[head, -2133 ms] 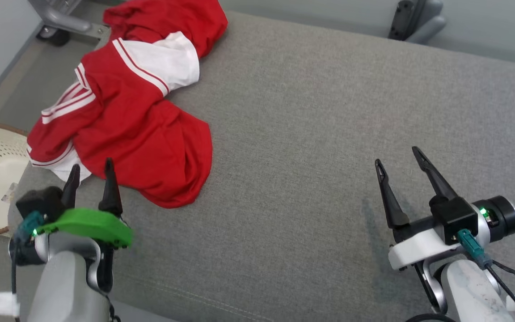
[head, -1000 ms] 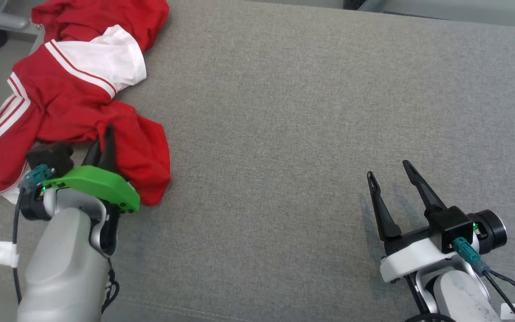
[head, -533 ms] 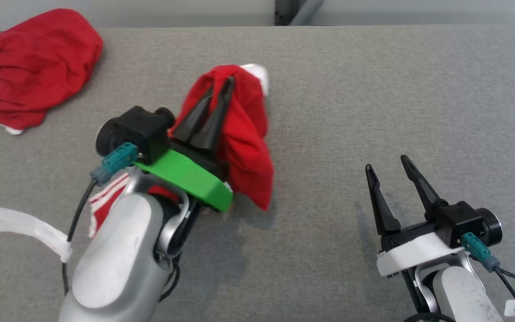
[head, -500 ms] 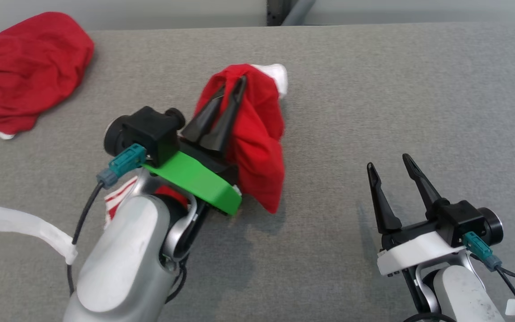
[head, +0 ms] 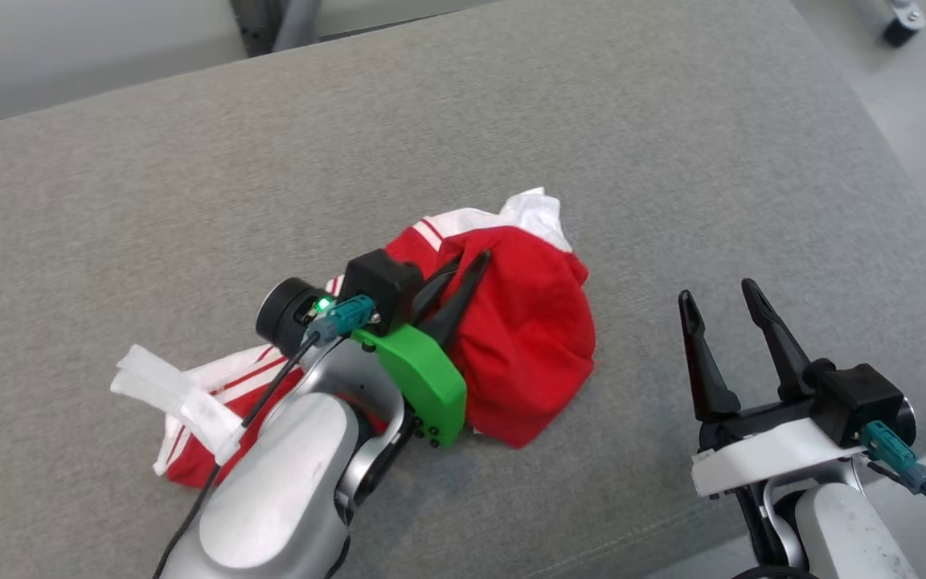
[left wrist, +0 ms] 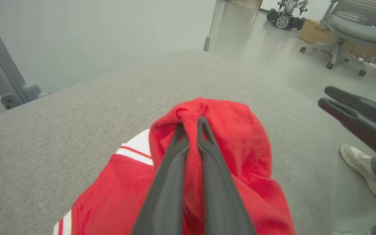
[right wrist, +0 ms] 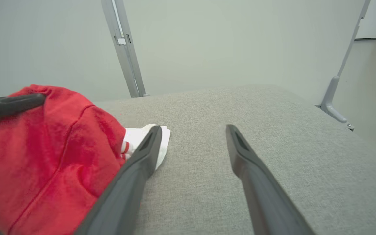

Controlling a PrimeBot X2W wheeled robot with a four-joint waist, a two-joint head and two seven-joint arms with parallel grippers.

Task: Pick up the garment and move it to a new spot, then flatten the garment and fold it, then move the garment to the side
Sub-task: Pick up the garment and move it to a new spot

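"Head view, nearest first: what are the two arms doing?"

"At lower right, the right gripper point(head: 716, 289) hovers with its fingers spread and holds nothing. It sits just beside the cloth, likely so it can help flatten it. At the centre, the left gripper point(head: 471, 257) is pressed together, pinching a fold of the red garment point(head: 535, 354)."

"Where is the garment?"

"It is bunched in a heap at the middle of the grey fabric worktop point(head: 190, 161). The pinch raises a peak, and white striped trim trails under the left arm. The grip is high so the bundle can be carried. This spot has bare surface around it for spreading."

"Anything beyond?"

"In the left wrist view, a person's shoe point(left wrist: 361, 169) is on the floor past the worktop's edge, and an office chair point(left wrist: 354, 26) stands farther off."
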